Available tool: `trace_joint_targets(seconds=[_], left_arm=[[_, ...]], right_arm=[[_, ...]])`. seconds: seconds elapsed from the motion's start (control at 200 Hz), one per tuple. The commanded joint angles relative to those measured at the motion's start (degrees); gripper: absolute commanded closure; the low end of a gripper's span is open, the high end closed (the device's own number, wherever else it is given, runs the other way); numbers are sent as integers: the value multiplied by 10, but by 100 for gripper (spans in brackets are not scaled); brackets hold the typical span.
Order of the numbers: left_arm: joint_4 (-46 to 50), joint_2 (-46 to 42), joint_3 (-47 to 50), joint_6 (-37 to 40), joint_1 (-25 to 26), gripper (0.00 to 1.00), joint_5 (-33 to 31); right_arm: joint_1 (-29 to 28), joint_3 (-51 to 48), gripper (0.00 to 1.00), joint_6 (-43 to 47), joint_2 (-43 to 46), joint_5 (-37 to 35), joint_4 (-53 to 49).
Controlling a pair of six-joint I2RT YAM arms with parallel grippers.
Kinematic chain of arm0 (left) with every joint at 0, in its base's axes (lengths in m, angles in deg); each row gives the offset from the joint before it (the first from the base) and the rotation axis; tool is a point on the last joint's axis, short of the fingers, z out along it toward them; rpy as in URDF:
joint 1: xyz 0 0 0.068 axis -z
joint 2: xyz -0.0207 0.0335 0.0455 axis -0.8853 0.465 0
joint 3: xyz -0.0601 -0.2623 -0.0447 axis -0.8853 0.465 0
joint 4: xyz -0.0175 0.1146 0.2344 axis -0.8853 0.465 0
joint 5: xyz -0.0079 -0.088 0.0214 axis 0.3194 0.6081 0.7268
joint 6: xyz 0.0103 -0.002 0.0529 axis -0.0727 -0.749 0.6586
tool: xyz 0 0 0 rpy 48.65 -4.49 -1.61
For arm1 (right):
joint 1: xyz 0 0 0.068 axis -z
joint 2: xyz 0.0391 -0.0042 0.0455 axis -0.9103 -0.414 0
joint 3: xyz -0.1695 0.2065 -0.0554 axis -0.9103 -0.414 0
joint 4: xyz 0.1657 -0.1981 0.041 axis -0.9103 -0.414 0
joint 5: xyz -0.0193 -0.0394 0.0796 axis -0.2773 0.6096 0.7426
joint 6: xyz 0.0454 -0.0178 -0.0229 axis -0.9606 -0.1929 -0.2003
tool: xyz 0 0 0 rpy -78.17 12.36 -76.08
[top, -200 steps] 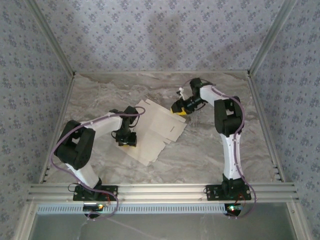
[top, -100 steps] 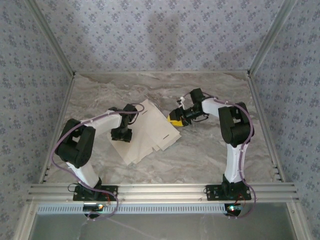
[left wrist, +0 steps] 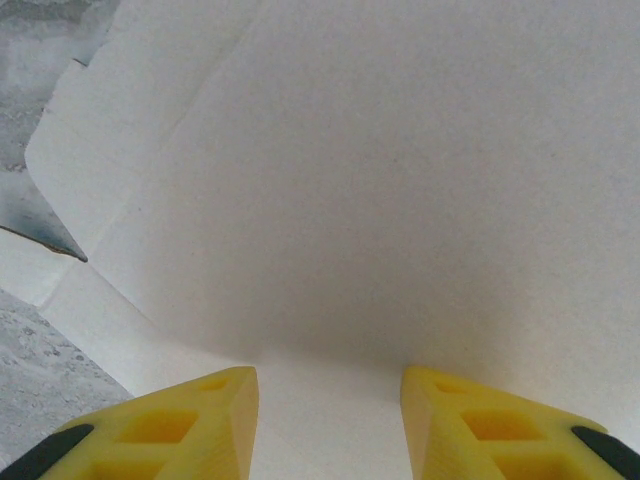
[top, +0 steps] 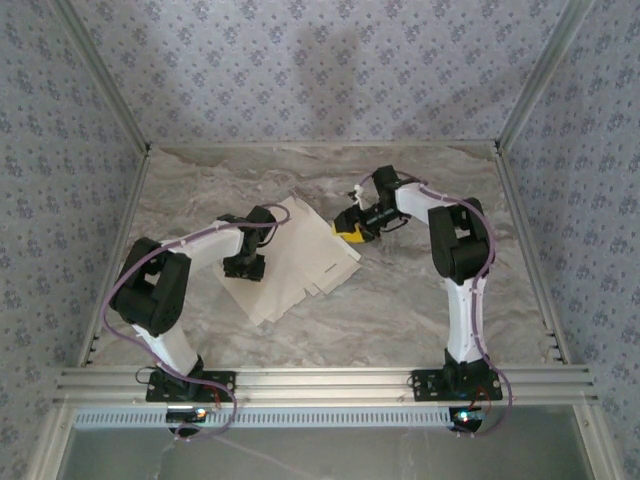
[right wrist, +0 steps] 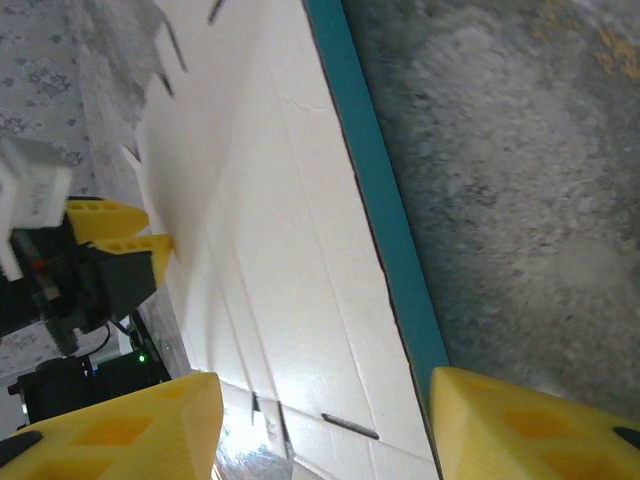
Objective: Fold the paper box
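Our flat pale beige cardboard paper box (top: 300, 258) lies mid-frame. We see both arms bent inward: left gripper (top: 245, 268) at its left edge, right gripper (top: 350, 228) at its upper-right corner, both with fingers apart.

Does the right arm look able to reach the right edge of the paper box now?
Probably yes. The right gripper hangs open beside that edge of the paper box, and its wrist view shows the blue rim between its fingers.

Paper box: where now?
Top view: the paper box lies pale side up, left of centre on the table, between the left gripper at its left edge and the right gripper at its right edge.
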Motion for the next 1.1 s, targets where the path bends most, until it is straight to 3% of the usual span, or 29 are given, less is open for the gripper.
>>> trace_joint_targets(seconds=[0.0,0.23,0.465,0.655,0.805,0.929,1.094], left_arm=[[-7,-12,1,11,8,57,4],[-6,-12,7,15,19,57,-10],[-6,-24,3,14,23,59,-15],[-17,-107,2,10,19,57,9],[-76,-217,-25,31,10,43,36],[-185,-304,-16,127,11,26,61],[-294,-327,-40,295,5,20,36]], right_arm=[[-11,28,42,12,-33,35,-32],[-15,103,46,67,-61,-95,-113],[-46,170,72,126,-88,-223,-186],[-51,170,89,165,6,-343,-142],[-54,180,95,312,95,-311,-115],[-67,185,100,415,172,-289,-122],[-76,227,100,543,238,-250,-173]])
